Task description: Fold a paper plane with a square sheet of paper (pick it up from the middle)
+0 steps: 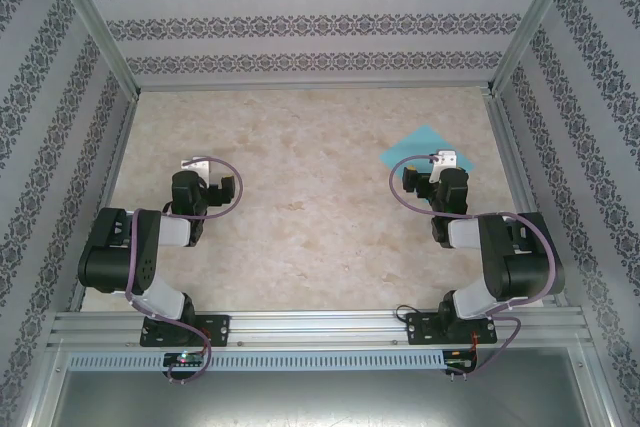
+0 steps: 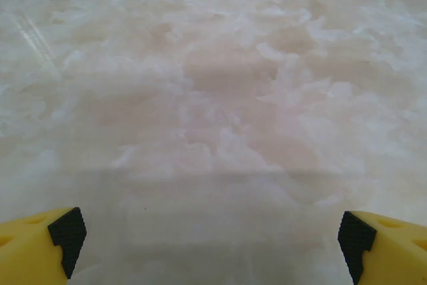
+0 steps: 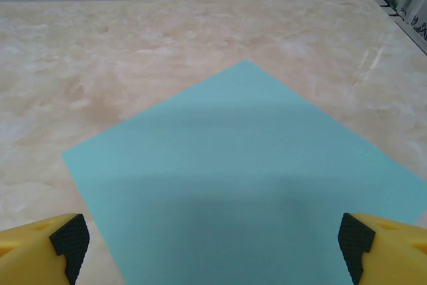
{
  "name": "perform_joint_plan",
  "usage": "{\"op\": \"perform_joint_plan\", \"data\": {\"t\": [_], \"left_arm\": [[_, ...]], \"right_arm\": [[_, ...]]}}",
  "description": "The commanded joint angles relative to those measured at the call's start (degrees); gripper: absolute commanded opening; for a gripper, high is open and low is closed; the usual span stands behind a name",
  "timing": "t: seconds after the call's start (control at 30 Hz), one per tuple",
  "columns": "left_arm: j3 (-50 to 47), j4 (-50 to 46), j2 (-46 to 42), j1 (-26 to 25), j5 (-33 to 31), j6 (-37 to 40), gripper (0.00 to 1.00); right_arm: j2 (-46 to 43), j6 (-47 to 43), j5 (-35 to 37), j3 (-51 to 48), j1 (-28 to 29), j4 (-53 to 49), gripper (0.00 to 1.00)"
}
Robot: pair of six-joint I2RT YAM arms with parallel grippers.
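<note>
Near left, the left gripper [image 2: 213, 241] hangs wide open and empty over the table [image 2: 220, 85]. Further right, the right gripper [image 3: 213, 241] gapes empty above the square sheet of paper [image 3: 247, 158], seemingly flat, far right. Light, limp, slippery: pinch its middle.

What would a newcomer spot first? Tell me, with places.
The turquoise paper lies flat at the far right of the table, one corner pointing away. The right end effector is open over its near part; the left end effector is open over bare table.
</note>
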Motion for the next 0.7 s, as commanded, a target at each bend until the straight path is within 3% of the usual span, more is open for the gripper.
{"op": "perform_joint_plan", "data": {"t": [0.0,0.67], "left_arm": [[0.7,3.3,-0.8,0.3,0.8,1.2,1.00],[0.4,3.7,-1.0,0.3,1.2,1.2,1.00]], "right_arm": [[-0.9,-0.9,0.7,0.7,-0.4,2.1,0.98],[-1.0,0.3,-2.1,0.6,-2.0,2.6,0.98]]}}
